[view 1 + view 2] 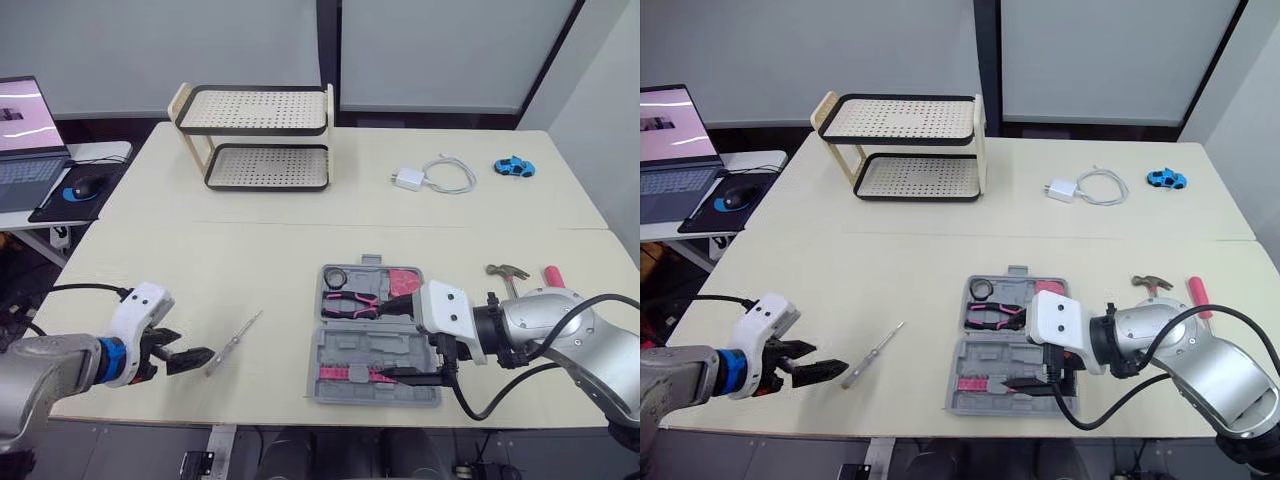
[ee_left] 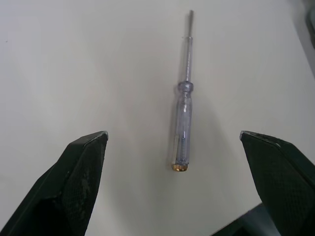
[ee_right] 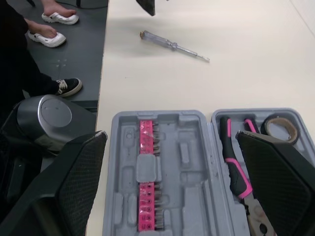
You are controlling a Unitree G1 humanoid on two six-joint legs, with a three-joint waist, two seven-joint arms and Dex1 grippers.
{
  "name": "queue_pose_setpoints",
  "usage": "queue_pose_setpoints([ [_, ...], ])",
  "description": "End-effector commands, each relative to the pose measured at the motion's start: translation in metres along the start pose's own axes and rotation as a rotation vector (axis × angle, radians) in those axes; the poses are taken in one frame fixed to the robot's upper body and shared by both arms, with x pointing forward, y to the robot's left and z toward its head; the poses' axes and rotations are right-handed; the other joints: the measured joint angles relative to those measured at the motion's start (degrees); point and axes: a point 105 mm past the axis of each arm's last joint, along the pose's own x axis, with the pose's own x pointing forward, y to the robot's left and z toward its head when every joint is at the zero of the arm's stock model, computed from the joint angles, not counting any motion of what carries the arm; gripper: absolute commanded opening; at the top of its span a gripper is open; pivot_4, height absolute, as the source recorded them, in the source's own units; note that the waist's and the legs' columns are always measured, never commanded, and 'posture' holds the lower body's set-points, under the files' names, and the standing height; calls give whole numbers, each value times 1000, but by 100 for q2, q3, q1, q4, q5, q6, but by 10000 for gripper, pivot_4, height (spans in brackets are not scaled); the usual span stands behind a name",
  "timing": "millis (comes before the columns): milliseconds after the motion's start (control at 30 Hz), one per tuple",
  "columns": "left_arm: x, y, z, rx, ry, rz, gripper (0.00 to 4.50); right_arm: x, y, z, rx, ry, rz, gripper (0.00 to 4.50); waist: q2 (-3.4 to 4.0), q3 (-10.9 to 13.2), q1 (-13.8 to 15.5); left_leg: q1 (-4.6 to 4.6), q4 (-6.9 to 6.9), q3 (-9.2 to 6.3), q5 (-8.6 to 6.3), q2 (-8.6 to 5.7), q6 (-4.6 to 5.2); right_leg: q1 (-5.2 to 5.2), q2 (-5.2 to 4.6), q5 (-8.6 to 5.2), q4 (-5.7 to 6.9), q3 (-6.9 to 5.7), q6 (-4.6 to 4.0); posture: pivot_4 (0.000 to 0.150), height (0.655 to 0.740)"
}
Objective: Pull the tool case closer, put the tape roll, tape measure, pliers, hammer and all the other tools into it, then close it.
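The pale worktop (image 1: 250, 260) carries the grey tool case (image 1: 350, 350), lying open close to the front edge, right of centre. The right hand (image 1: 392, 340) hovers over the case with its fingers spread wide and nothing between them. The left hand (image 1: 190, 350), also open and empty, sits near the front-left corner. A hammer (image 1: 507, 272) lies between the case and the right edge. Pink-handled pliers (image 3: 235, 167) rest inside the case. A clear-handled screwdriver (image 2: 183, 113) lies just beyond the left hand's fingertips. The tape roll (image 3: 279, 126) sits in the case beside the pliers.
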Motion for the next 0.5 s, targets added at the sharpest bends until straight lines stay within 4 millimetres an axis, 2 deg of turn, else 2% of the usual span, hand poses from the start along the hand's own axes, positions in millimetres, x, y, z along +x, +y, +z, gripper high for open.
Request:
queue_pose_setpoints([
  [33, -2, -6, 1, 138, -43, -65, 44811, -1, 0, 8, -59, -16, -20, 45000, 0, 0, -2, 0, -5, 0, 0, 1, 0, 1, 0, 1, -6, -1, 0, 1500, 7318],
  [333, 37, -8, 8, 149, -167, -3, 44811, 3, -4, 8, -45, -12, -39, 45000, -2, -1, 8, 5, -28, -2, 0, 1, 1, 11, 19, 5, -28, -9, 2, 1500, 7318],
  [500, 50, -7, 7, 132, -191, 16, 44811, 4, -4, 9, -45, -10, -35, 45000, -2, -1, -6, 10, -30, -1, 1, 3, 1, 12, 29, 5, -27, -6, 2, 1500, 7318],
])
